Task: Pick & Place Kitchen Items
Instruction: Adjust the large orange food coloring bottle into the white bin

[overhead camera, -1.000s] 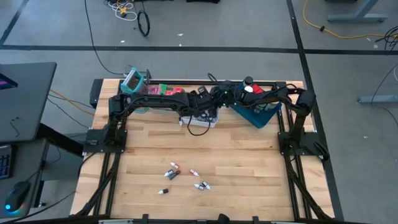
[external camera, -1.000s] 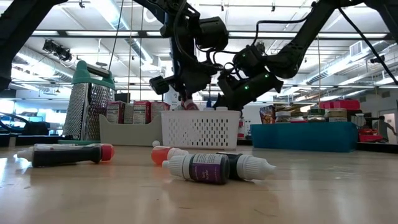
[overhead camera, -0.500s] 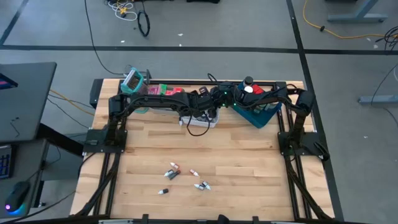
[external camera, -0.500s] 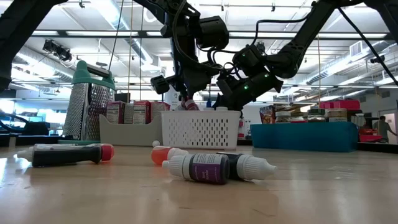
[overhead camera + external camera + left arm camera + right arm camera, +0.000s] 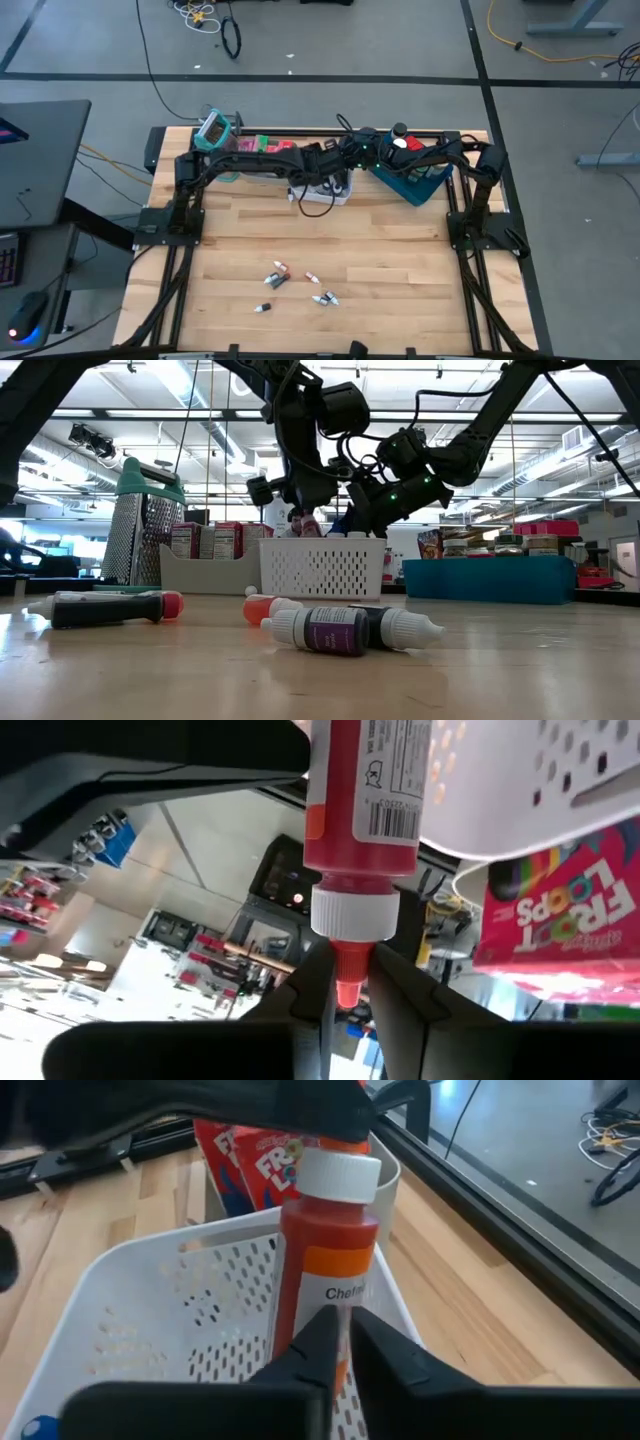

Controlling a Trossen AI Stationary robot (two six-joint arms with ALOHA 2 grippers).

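A red squeeze bottle [image 5: 325, 1230] with a white cap and a red nozzle stands upright over the white mesh basket [image 5: 322, 568]. Both grippers meet at it at the table's far middle. My left gripper [image 5: 345, 992] comes down on its nozzle end and is shut on it. My right gripper [image 5: 345, 1325] is almost closed by its lower body. In the low view the bottle [image 5: 305, 522] shows just above the basket's rim. From above, the arms hide it. Several small bottles [image 5: 285, 276] lie loose on the near half of the table. My left gripper pinches the bottle's red nozzle [image 5: 345, 960], just past the white cap, between its two fingers, coming from above and pointing down. The bottle hangs upright below it, clear of the basket. My right gripper has its fingers almost closed just short of the bottle's lower body [image 5: 320, 1295], coming level from the table's right. Its own fingers hide the bottle's bottom.
A clear bin of red cartons [image 5: 255, 148] and a metal grater [image 5: 145, 525] stand left of the basket. The blue tray [image 5: 490, 578] with jars and cans stands at its right. Loose bottles [image 5: 330, 628] and a dark tube [image 5: 105, 607] lie on the near boards.
Both grippers have stayed over the white basket with the red bottle between them. The right gripper has risen slightly, and the bottle has stayed just above the basket's rim.
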